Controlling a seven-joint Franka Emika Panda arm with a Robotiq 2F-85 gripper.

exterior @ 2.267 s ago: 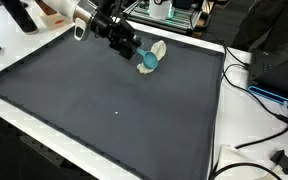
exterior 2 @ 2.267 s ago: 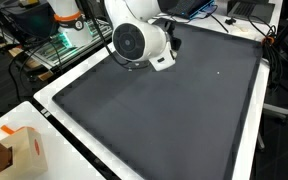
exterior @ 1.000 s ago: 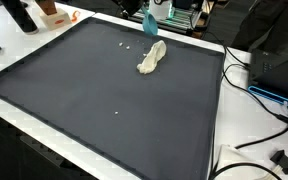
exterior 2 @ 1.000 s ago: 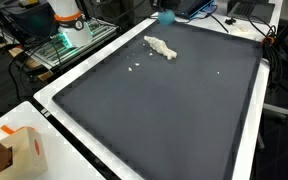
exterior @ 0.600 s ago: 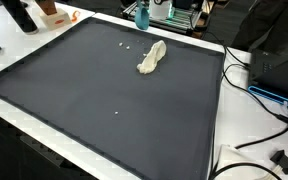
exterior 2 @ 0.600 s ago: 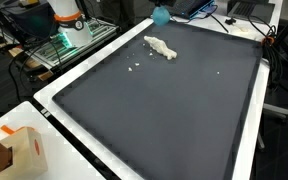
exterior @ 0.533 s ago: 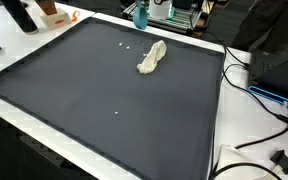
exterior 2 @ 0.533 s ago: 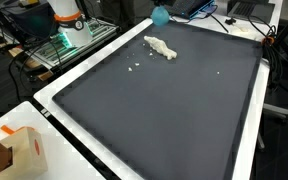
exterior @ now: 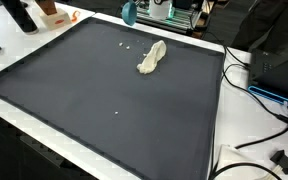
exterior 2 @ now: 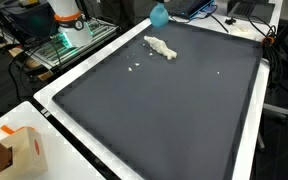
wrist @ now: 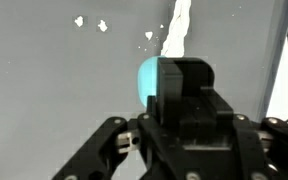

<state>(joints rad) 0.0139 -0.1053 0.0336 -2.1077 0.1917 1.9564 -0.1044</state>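
Wrist view is showing the end effector (wrist: pixel 179 72) squeezing a teal round thing (wrist: pixel 147 80) high over the dark table (wrist: pixel 44 80), near the white lump (wrist: pixel 177 30); if the squeeze is slipping, it could be falling and rolling off.

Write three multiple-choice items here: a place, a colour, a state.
1. Where does the white crumpled piece lie? A on the dark mat; B on a shelf; C in a bowl.
2. What colour is the object in the gripper? A red; B teal; C yellow.
3. How is that object? A flat on the mat; B held up off the mat; C under the white piece.
Key: 1 A, it rests on the mat in both exterior views; 2 B, the wrist view shows teal; 3 B, it hangs clear of the mat.
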